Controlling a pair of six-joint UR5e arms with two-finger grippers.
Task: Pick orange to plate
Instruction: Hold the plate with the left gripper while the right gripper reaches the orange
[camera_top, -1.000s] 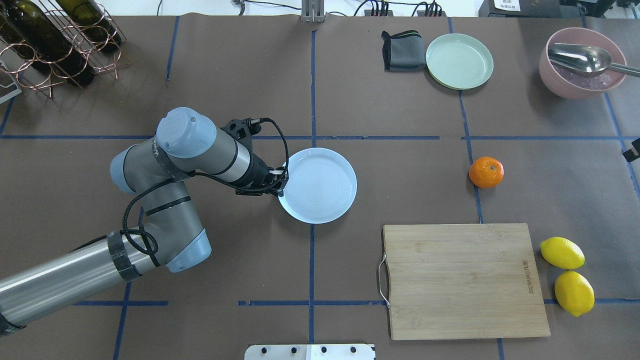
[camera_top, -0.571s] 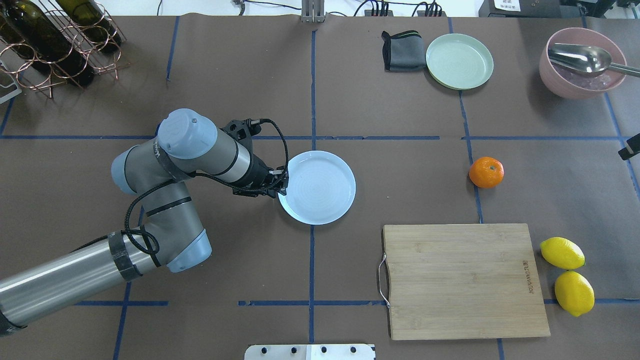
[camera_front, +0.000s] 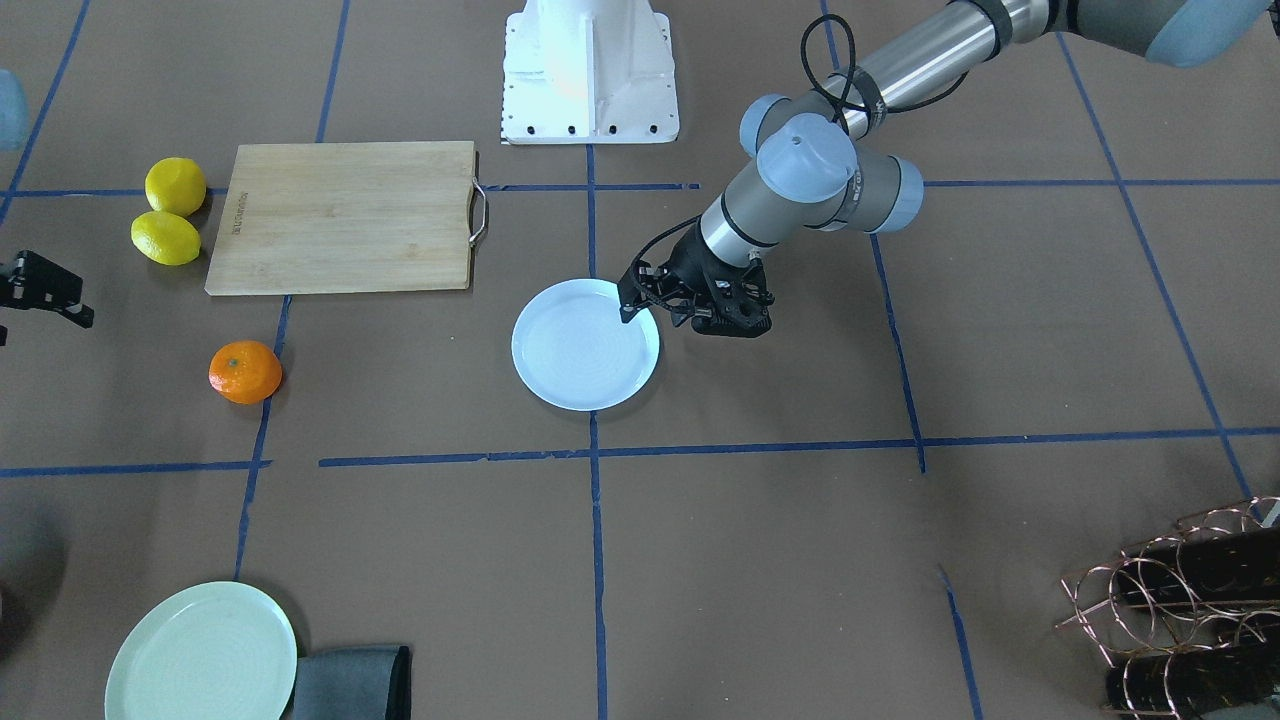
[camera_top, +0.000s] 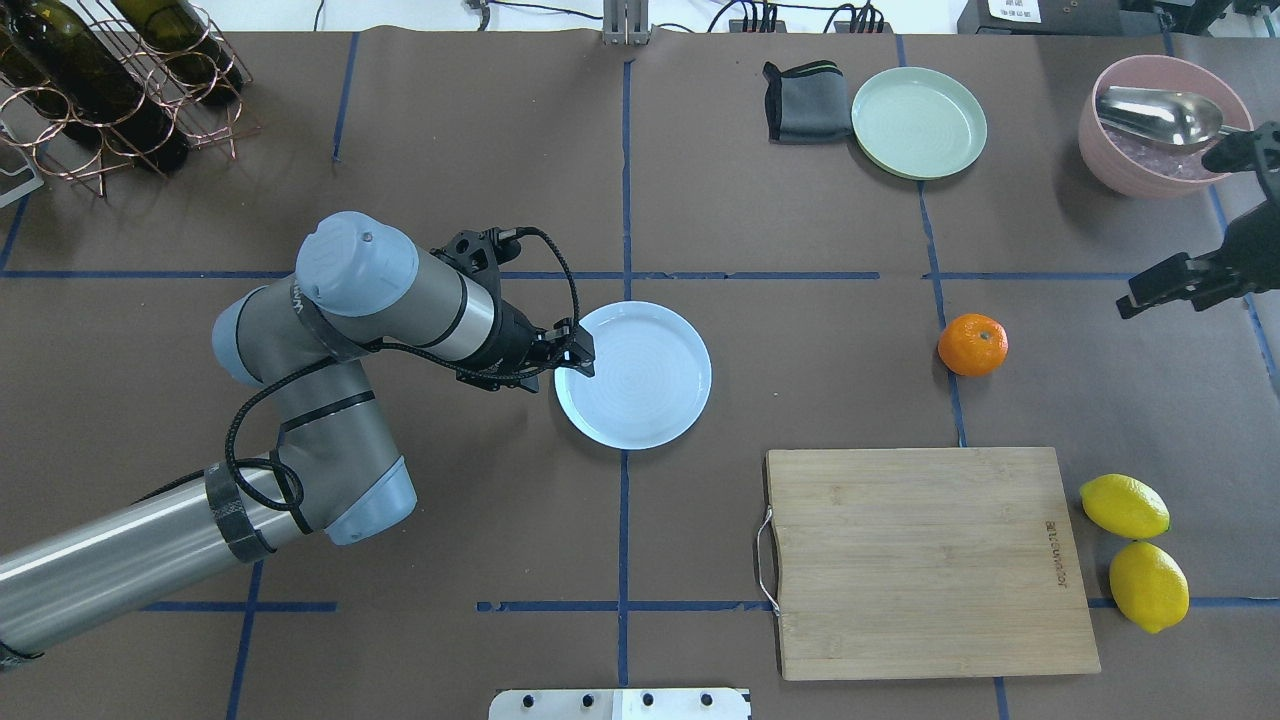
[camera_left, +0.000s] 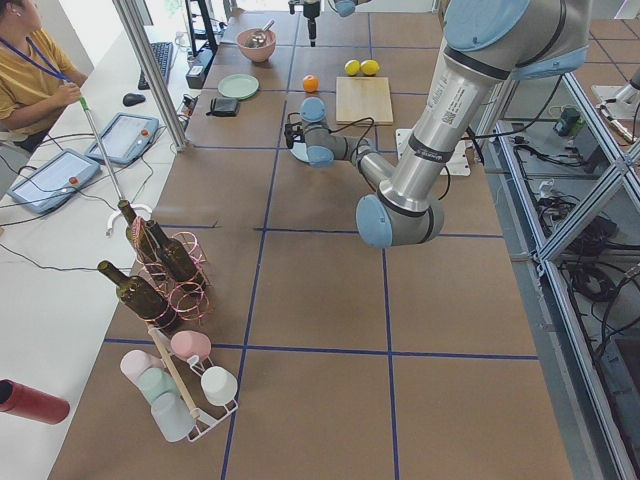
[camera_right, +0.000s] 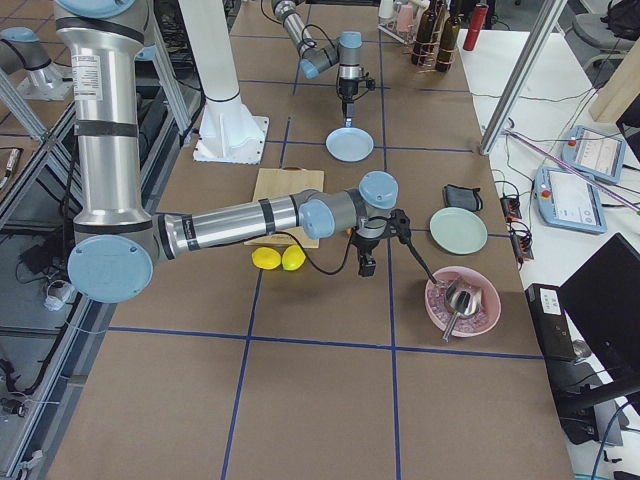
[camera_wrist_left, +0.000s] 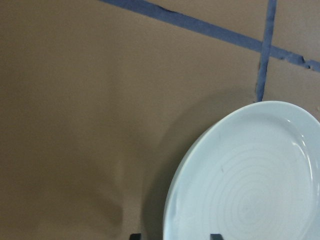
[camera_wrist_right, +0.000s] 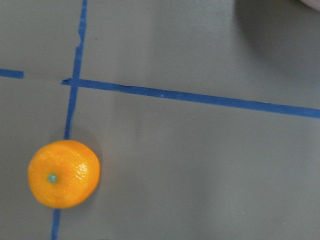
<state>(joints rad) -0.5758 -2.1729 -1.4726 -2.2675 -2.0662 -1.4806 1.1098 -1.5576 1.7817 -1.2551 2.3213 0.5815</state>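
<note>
Right wrist-mounted view: round orange (camera_wrist_right: 63, 174), stem dimple upward; left gripper (camera_top: 580, 358) released astride plate (camera_top: 650, 395) rim; right gripper (camera_top: 1160, 290) indeterminate.

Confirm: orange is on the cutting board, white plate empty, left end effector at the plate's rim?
No: the overhead view shows the orange on the table, apart from the cutting board. The white plate is empty, with the left end effector at its rim.

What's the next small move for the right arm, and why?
Probably shift the right claw sideways until it is centred over the orange: the orange sits free on the table, low-left in the right wrist view, so the claw hangs off to its side.
</note>
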